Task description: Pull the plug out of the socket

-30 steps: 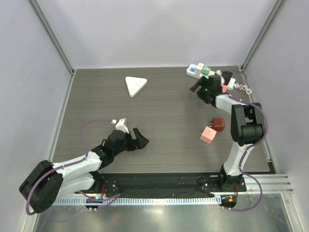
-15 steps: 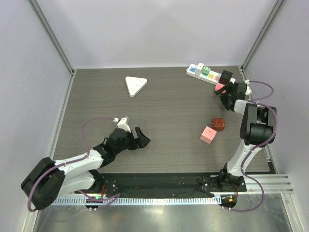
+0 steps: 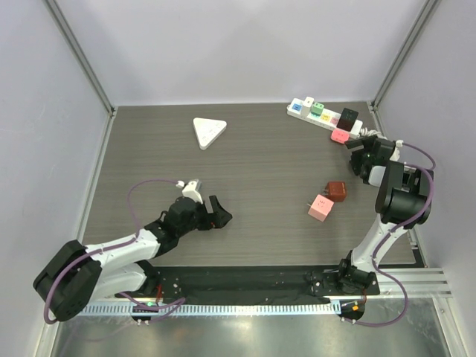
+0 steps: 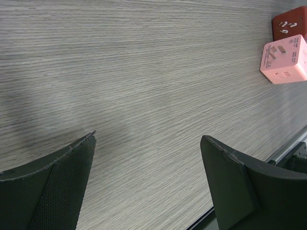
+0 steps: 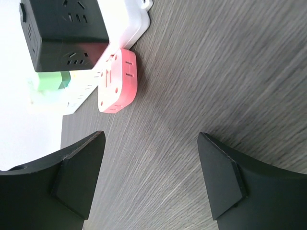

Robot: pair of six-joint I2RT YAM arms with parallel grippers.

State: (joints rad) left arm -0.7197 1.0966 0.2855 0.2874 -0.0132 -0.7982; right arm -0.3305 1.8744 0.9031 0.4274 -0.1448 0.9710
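Top view. The strip lies in the upper right of the frame with several plugs seated on it. The black plug is at the end nearest my right gripper, which sits just below and right of that end, apart from it. The pink plug lies on the table against the strip's lower edge. I cannot tell whether it is seated. My left gripper rests low in the lower left, well apart from the strip. The triangle is at upper centre.

Left wrist view. The jaws are wide apart with only bare table between them. The pink cube and red cube are at the upper right corner.

Right wrist view. The jaws are spread wide and hold nothing. The black plug is at the upper left, with the green plug under it and the pink plug below and to their right.

Judgement: the step in hand is the approach. The target sits off-centre, so I should swing toward the upper left until one plug is centred between the fingers. Then close on its flat sides and pull along the prong axis without twisting. The strip looks light and may lift with the plug, so the left arm may have to pin it.
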